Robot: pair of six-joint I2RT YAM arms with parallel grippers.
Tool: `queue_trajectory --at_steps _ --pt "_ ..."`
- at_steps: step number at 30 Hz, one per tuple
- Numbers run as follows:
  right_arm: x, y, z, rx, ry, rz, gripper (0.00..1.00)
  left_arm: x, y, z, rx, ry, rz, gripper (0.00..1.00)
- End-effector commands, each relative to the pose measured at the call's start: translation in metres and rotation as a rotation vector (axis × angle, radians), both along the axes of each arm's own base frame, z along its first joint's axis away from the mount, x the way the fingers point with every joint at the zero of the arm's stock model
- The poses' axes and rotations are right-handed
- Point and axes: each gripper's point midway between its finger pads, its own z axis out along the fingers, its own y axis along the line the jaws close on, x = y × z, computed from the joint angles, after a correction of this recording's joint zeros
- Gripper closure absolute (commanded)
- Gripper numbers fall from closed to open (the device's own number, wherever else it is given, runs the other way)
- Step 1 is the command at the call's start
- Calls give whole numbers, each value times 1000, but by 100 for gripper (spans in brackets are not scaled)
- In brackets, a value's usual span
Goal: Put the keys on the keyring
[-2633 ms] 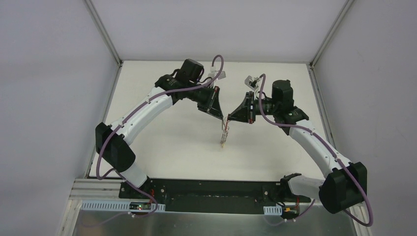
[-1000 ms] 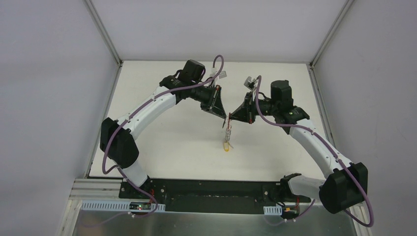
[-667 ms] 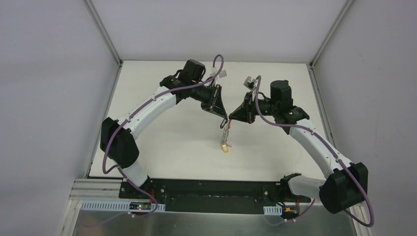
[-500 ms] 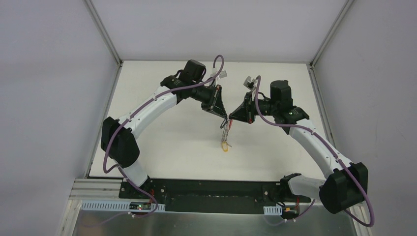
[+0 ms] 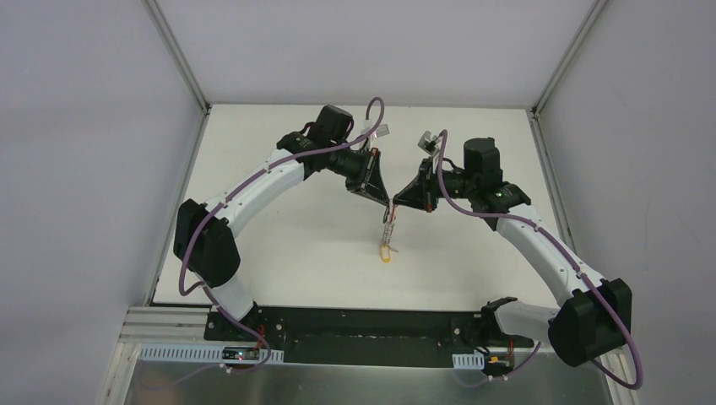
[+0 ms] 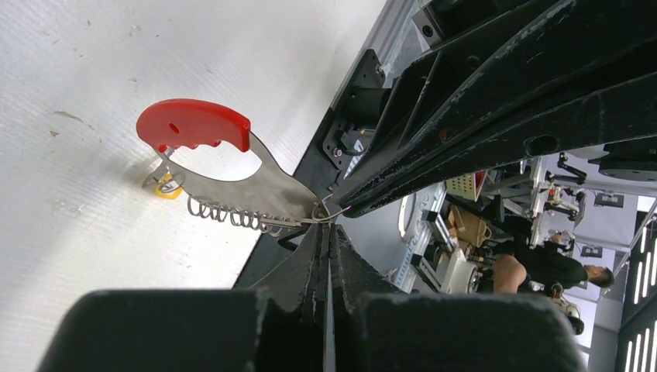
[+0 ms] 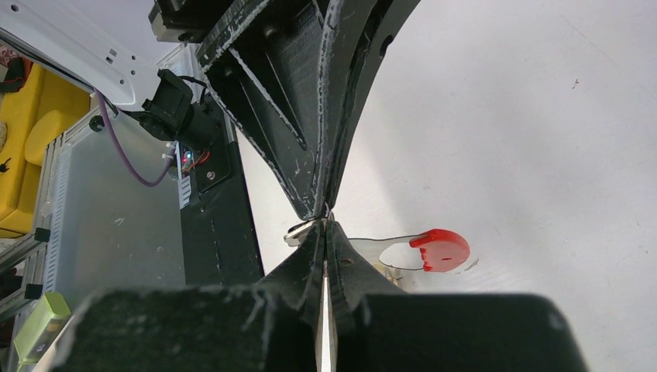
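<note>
Low over the middle of the tabletop [image 5: 295, 245], the keys [image 5: 387, 229] hang in a short chain. The yellow-headed key [image 6: 164, 186] is lowest, hanging clear of the surface, with a coil-like row of silver rings above it and a curved grey strap [image 6: 263, 190] with a red end. The left gripper [image 6: 328, 229] and right gripper [image 7: 325, 225] meet tip to tip, jaws fully closed, pinching the chain's top ring.

Silver keys [image 5: 387, 235] hanging in row, yellow-headed lowest.

The white table [image 5: 287, 245] is carrying nothing, the keys' yellow end hanging over it just six o'clock of its centre.
</note>
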Motion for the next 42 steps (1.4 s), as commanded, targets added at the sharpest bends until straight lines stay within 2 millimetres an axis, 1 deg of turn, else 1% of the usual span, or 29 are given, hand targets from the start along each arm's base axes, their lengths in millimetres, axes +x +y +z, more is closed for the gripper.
queue_trajectory --at_steps 1,13,24,42 --pt "-3 5 29 51 -91 37 100 3 3 8 -29 -28 0 100" --pt "-9 3 26 47 -101 58 100 9 7 10 -51 -14 20 100" --pt "-13 4 26 55 -97 87 100 10 4 11 -66 4 10 100" --pt "-2 4 33 70 -83 37 100 5 2 4 -92 49 -8 100"
